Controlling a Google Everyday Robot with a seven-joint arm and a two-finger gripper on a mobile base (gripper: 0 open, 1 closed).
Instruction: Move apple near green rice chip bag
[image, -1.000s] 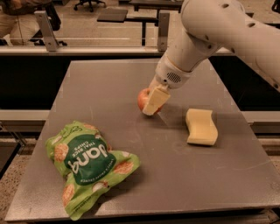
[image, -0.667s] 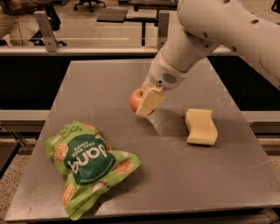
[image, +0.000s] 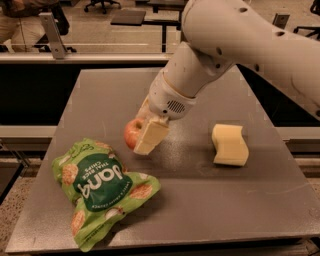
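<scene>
Fingers (image: 150, 136) of the gripper (image: 142, 141) are clamped on the apple (image: 131, 132), a little left of the middle of the frame. One pale, flat finger lies across the apple's right side and hides part of it; the other finger is mostly hidden behind the fruit. The apple shows red with a yellowish patch, and I cannot tell whether it touches the table (image: 210, 205) or hangs just over it. The white arm (image: 225, 45) comes down to it from the upper right of the frame.

Lower left lies the green rice chip bag (image: 102, 187), crinkled, its dark round label facing up. The apple is near the bag's upper right edge, apart from it. A pale yellow sponge (image: 229, 145) rests on the table at the right, well apart from the apple and the bag.
</scene>
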